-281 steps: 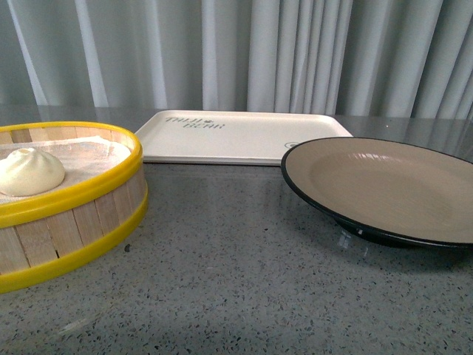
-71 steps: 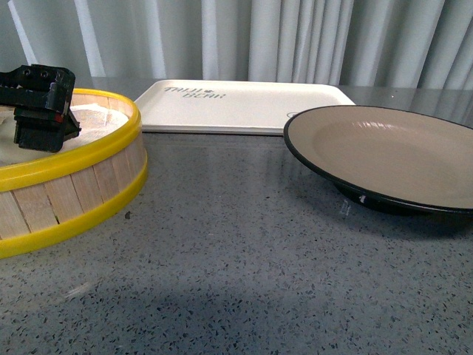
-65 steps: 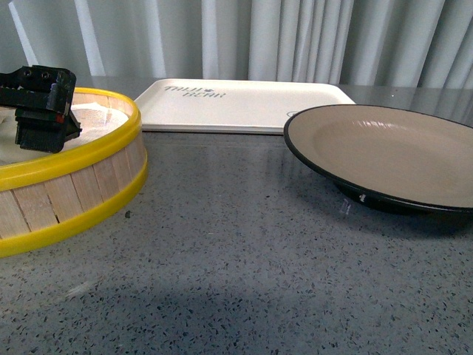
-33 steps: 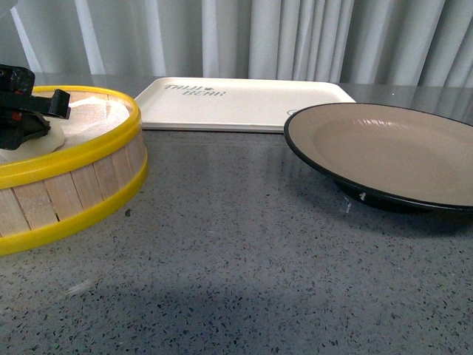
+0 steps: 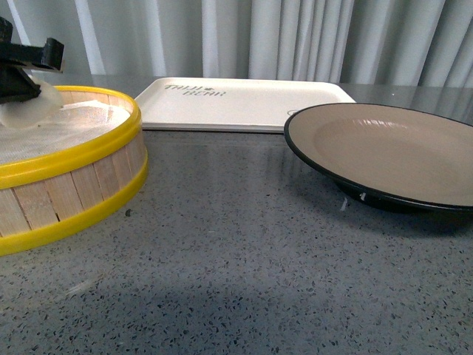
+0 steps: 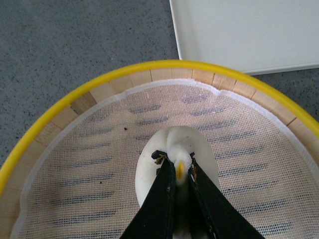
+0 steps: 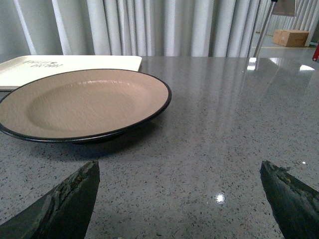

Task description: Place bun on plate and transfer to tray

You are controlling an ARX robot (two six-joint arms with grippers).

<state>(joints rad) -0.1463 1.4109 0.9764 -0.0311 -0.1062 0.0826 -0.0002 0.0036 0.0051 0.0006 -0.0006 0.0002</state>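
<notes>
Just above steamer basket (image 5: 81, 151), bun (image 6: 182, 142) clamped in left tool (image 6: 177, 162), right tool (image 7: 179, 167) apart near plate (image 7: 84, 102)

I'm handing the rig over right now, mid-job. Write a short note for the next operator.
Left hand: shut on the bun, held over the steamer basket at about rim height.
Right hand: open, empty, low over the table, facing the plate.
Plate: bare, on the table; the tray behind it is bare too.
Done: bun grasped.
Left: set bun on plate, move plate onto tray.
</notes>
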